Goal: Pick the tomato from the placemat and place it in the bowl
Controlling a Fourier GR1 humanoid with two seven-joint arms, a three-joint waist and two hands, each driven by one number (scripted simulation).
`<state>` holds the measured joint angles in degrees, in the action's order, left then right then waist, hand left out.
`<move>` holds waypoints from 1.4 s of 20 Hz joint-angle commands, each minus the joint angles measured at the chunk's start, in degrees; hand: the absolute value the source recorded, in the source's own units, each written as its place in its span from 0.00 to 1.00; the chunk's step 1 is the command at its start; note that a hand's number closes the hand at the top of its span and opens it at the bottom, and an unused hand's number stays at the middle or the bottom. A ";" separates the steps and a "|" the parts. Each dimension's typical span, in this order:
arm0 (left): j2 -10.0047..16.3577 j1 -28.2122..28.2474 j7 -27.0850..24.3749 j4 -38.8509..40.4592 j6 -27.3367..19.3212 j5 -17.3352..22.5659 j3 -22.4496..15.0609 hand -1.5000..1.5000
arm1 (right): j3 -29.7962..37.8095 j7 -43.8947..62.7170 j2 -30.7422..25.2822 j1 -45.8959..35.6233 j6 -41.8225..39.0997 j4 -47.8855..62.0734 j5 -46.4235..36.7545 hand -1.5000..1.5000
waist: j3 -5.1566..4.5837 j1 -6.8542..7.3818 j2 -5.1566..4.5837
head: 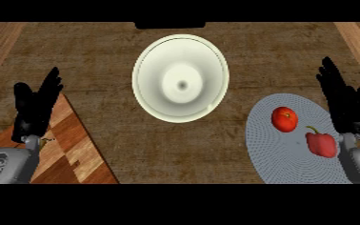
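Both of the robot's hands are matte black all over. The left hand (35, 106) has long, slim fingers and a shorter, thicker thumb, and its dark shapes merge so the parts are hard to tell apart. The right hand (337, 97) is the same black, with narrow, tapering fingers. The left forearm (17, 164) is a smooth, rounded, pale grey shell, with what may be a darker marking near its lower end. The right forearm (349, 156) shows only as a slim grey strip.
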<state>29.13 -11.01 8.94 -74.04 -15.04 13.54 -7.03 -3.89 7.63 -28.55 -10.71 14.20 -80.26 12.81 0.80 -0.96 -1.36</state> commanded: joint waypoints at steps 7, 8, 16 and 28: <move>-7.78 -3.59 -6.34 -9.48 9.60 0.84 -10.06 0.50 | -4.13 -10.38 -14.70 -2.65 -16.91 -1.26 -9.18 1.00 | -1.63 0.02 1.38; -9.56 -4.70 -6.44 -12.33 10.83 0.74 -12.42 0.50 | -2.89 -12.88 -9.40 -0.48 -18.88 3.53 -3.90 1.00 | -0.69 0.96 1.08; -10.75 -0.04 -6.50 -15.96 12.02 -0.20 -14.14 0.50 | -3.72 -25.11 -7.52 -7.67 -31.17 15.85 -4.61 0.00 | -0.74 2.33 1.23; -13.53 0.08 -8.64 -13.83 11.73 -2.72 -16.42 0.50 | -20.19 -11.52 -22.85 -22.52 -55.60 15.35 -20.70 0.00 | -1.04 3.62 1.02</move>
<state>17.01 -11.05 0.73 -88.24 -3.22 11.64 -21.98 -18.93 -9.00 -48.52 -28.46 -31.02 -64.39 -5.44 -0.15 2.14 -0.28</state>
